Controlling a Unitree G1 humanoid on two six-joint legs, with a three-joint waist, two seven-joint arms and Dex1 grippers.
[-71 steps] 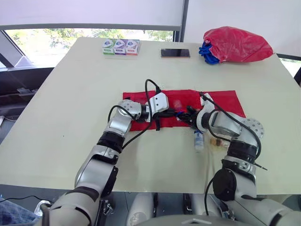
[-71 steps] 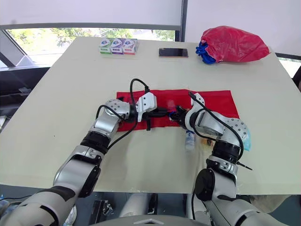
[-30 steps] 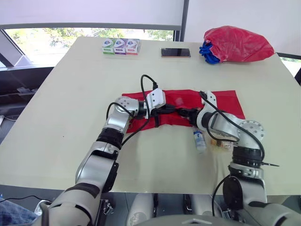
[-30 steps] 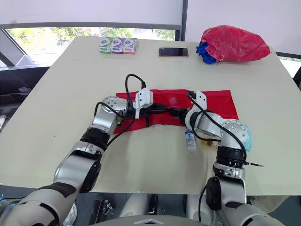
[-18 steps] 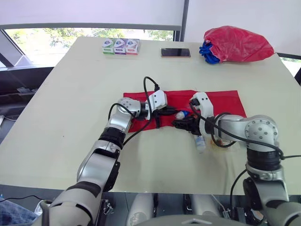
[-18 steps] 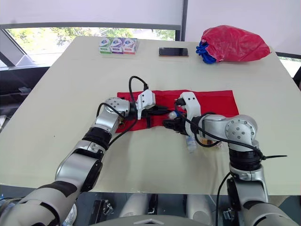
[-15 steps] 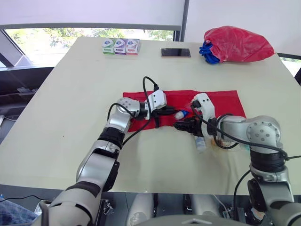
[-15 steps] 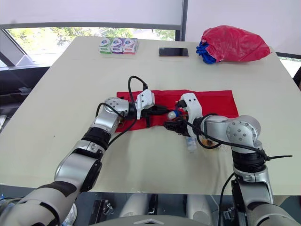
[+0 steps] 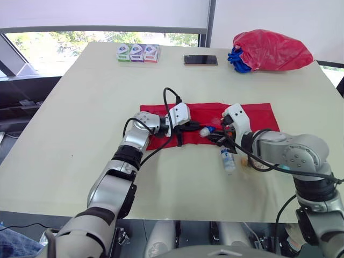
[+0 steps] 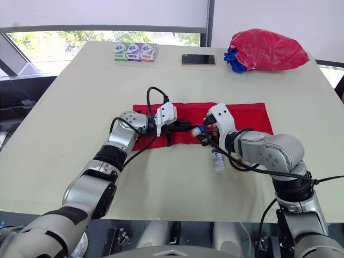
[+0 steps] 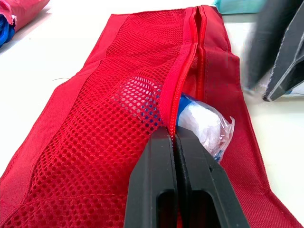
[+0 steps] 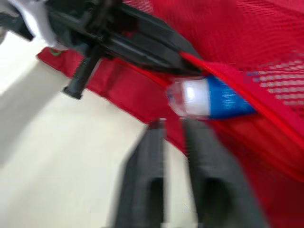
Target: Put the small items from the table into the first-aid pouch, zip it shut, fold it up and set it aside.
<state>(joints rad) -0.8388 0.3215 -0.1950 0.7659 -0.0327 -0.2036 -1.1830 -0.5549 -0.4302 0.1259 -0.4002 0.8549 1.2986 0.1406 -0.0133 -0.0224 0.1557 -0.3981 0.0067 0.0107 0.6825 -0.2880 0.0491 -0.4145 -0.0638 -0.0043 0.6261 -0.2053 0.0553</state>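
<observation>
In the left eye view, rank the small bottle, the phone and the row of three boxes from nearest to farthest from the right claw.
1. Small bottle, on the table just beside the right claw.
2. Phone, far edge, centre.
3. Three boxes, far edge, further left.

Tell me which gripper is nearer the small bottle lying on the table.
Right. The right gripper is just beyond the bottle; the left gripper pinches the pouch farther left.
</observation>
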